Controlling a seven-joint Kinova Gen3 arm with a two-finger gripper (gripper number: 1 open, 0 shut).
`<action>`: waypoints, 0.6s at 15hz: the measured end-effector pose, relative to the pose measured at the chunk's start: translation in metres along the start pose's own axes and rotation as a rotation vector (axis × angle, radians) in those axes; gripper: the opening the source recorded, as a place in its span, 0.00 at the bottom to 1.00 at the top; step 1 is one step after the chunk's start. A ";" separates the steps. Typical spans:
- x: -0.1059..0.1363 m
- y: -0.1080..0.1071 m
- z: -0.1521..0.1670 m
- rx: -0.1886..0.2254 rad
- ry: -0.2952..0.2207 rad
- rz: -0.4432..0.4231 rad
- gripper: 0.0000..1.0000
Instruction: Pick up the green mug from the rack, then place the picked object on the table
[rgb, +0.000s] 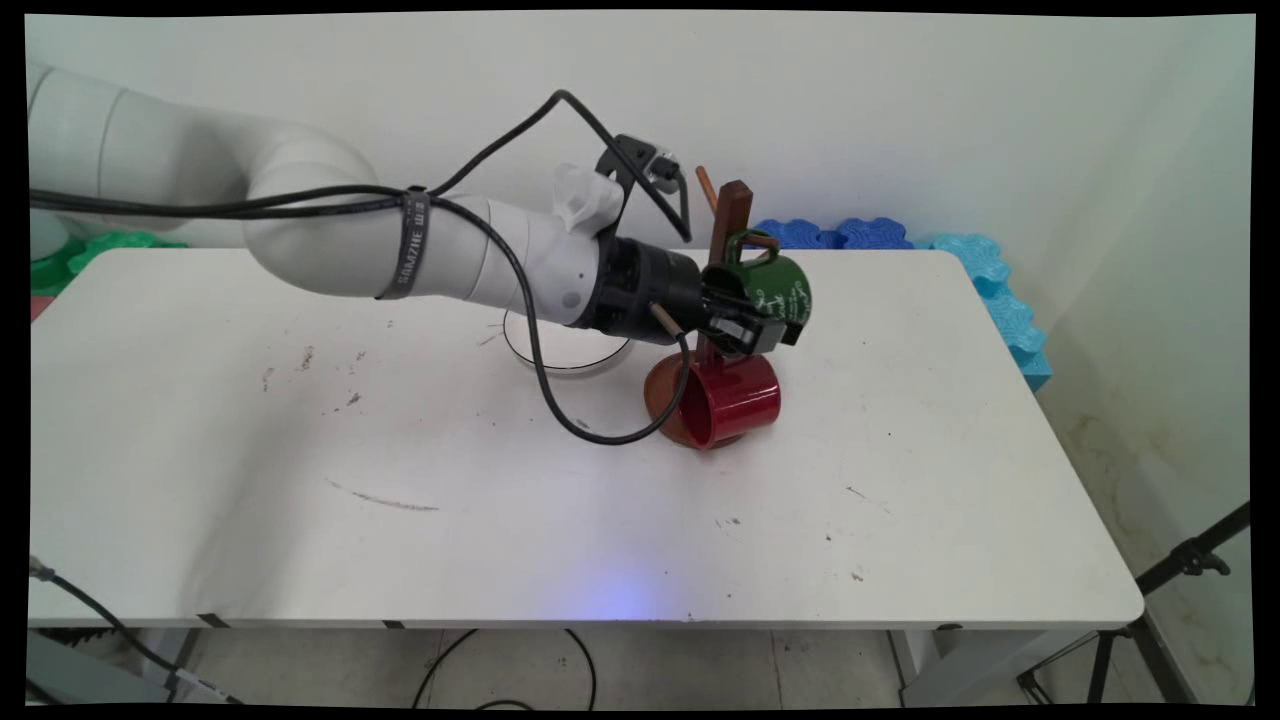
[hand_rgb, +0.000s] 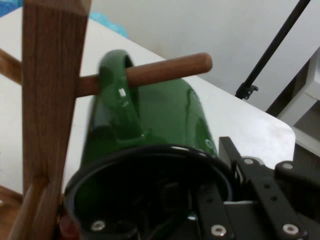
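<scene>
From the main view, my black two-finger gripper (rgb: 757, 325) sits at the rim of the glossy green ceramic mug (rgb: 779, 285), which hangs by its handle on the brown wooden mug tree (rgb: 730, 215). A shiny red mug (rgb: 735, 398) hangs low on the tree, above its base on the white table (rgb: 300, 520).

From the hand view, the mug's handle (hand_rgb: 115, 95) is threaded over a round wooden peg (hand_rgb: 167, 69). My jaws are clamped on the mug's rim, one finger (hand_rgb: 265, 185) outside. I'd judge it best to keep the mug level with the peg, avoiding twisting.
</scene>
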 end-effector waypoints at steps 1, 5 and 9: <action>0.000 0.000 -0.001 -0.002 0.005 0.002 0.00; 0.001 0.005 -0.007 -0.019 0.024 0.014 0.00; 0.005 0.015 -0.020 -0.050 0.041 0.029 0.00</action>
